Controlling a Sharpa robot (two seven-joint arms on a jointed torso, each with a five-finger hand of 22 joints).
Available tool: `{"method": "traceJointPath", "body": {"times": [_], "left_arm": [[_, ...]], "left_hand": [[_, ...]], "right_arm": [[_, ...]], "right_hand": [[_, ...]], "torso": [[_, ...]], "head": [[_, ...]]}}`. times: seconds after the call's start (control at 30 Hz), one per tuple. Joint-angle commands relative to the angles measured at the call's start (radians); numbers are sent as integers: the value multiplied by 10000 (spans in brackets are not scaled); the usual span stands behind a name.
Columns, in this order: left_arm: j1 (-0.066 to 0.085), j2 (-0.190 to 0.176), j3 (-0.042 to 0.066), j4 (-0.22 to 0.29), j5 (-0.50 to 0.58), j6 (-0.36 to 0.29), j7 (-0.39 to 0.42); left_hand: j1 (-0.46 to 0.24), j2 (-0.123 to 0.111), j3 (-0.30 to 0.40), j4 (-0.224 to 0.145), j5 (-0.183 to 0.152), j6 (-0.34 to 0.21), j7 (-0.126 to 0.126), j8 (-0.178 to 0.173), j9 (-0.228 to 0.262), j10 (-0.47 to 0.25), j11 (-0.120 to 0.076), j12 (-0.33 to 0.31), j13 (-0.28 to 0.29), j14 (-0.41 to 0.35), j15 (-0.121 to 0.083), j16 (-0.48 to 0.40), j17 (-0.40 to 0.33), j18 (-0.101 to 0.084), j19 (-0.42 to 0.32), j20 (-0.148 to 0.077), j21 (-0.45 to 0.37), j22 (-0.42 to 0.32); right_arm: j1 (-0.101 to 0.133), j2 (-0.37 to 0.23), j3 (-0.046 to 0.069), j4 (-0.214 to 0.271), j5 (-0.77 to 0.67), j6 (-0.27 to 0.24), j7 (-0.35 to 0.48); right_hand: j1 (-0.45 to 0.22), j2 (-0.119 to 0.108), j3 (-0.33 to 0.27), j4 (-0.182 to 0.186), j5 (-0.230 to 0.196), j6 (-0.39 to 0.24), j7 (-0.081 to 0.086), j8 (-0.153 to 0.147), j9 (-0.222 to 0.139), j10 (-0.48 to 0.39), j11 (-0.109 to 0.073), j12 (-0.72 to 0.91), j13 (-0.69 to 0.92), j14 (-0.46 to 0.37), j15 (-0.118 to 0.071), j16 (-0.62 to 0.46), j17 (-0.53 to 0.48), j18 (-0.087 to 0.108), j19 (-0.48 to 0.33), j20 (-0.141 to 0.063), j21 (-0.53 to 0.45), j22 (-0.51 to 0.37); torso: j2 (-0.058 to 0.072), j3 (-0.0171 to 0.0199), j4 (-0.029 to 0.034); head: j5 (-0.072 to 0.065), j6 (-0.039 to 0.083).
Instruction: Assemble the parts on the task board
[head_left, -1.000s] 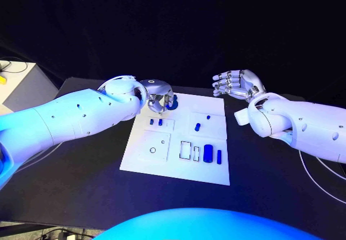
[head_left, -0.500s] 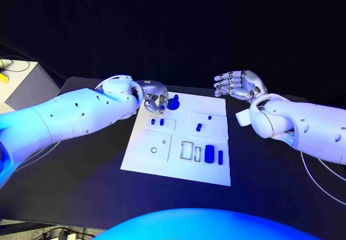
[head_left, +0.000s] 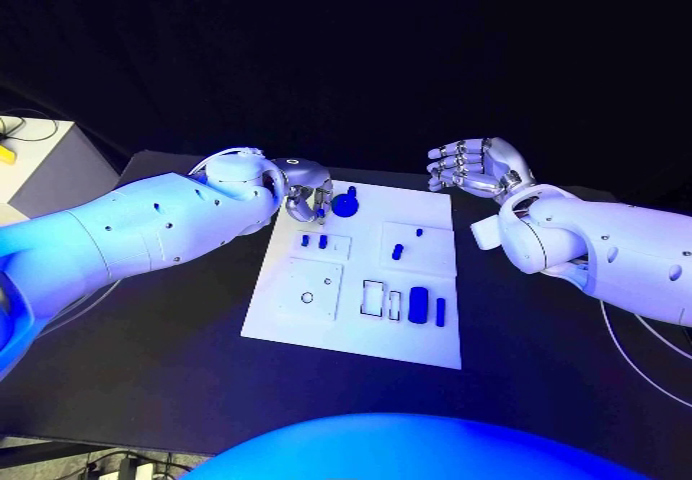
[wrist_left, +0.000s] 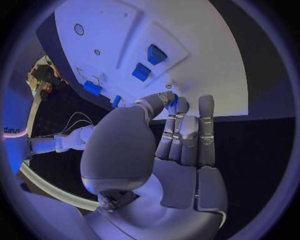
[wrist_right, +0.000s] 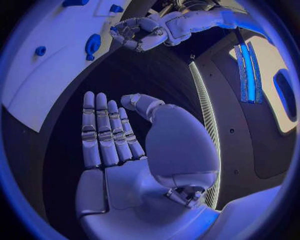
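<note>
— What does the task board (head_left: 427, 215) look like?
— A white plate in the middle of the black table (head_left: 173, 360), cut into shallow square recesses. Small blue parts sit in them: two short ones (head_left: 313, 241) side by side in the far-left recess, a small one and a larger one in the far-right recess, and a longer rounded bar (head_left: 417, 304) beside a thin blue strip (head_left: 440, 312) on the near right.
— And the left hand (head_left: 306, 192)?
— It is at the board's far-left corner, fingers curled, with a round blue part (head_left: 345, 205) at the fingertips. I cannot tell whether it grips that piece.
— The right hand (head_left: 480, 166)?
— Off the board's far-right corner, held above the table, fingers together and slightly curved, holding nothing.
</note>
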Motion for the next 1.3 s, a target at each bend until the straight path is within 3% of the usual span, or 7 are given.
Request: {"method": "traceJointPath", "body": {"times": [0.03, 1.3], "left_arm": [[-7, 23, 8, -9, -86, 341, -54], [-14, -68, 2, 203, 107, 742, -50]], "left_hand": [[-120, 3, -51, 0, -49, 39, -11, -51, 8, 59, 4, -35, -9, 48, 6, 34, -24, 144, -70, -5, -74, -29], [-47, 32, -42, -44, -40, 88, -8, -115, 33, 129, 6, -169, -18, -148, 11, -59, -289, 153, -175, -13, -153, -102]], "right_arm": [[-4, -4, 4, 17, -71, 160, 122], [-2, -76, 4, 21, -93, 118, 113]], "right_hand": [[-12, 108, 3, -58, 24, 43, 307, -66, -15, 97, 1, -36, -4, 40, 9, -37, -9, 0, -8, -10, -51, -8], [-13, 119, 6, -83, 23, 60, 310, -95, -22, 104, 3, -56, -3, 43, 11, -51, -33, -6, -13, -13, -49, -24]], "torso": [[-12, 5, 5], [-15, -4, 15]], "head": [[-6, -41], [-36, -47]]}}
